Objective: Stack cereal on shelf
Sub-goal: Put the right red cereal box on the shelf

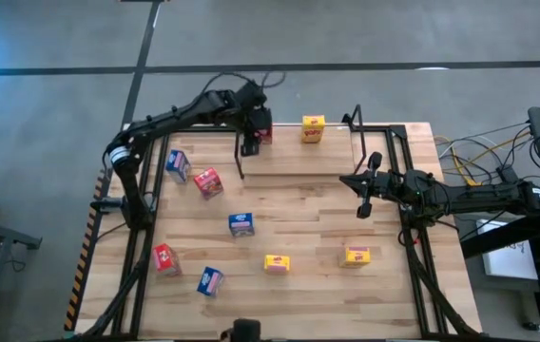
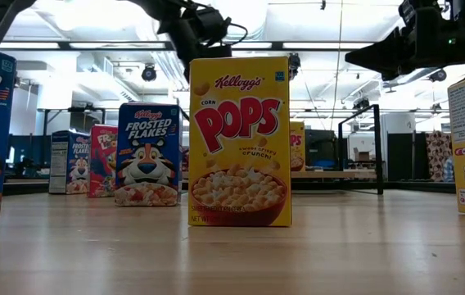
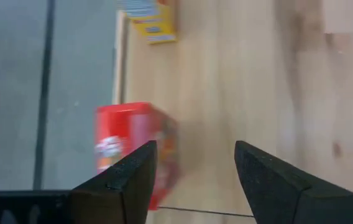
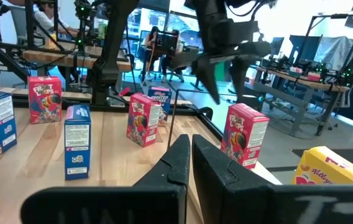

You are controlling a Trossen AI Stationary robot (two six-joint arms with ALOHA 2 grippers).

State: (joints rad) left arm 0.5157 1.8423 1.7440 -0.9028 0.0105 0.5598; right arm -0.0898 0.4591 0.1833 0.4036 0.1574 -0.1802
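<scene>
**Left gripper hovers open above a red box on the shelf**

The left gripper hangs over the far end of the shelf, its fingers half open and closing, with nothing between them. Just beside and below it stands a red cereal box on the shelf board, apart from both fingers; in the left wrist view the same box sits off to one side of the open jaws, not inside them. I judge the box to be placed and released. Farther along the shelf from the gripper stands a yellow cereal box, upright at the back edge, leaving room between the two.

The right gripper waits past the shelf's other end post, fingers pressed together and empty. Seven more boxes stand on the table, well apart from both tools, among them a blue box near the middle.
</scene>
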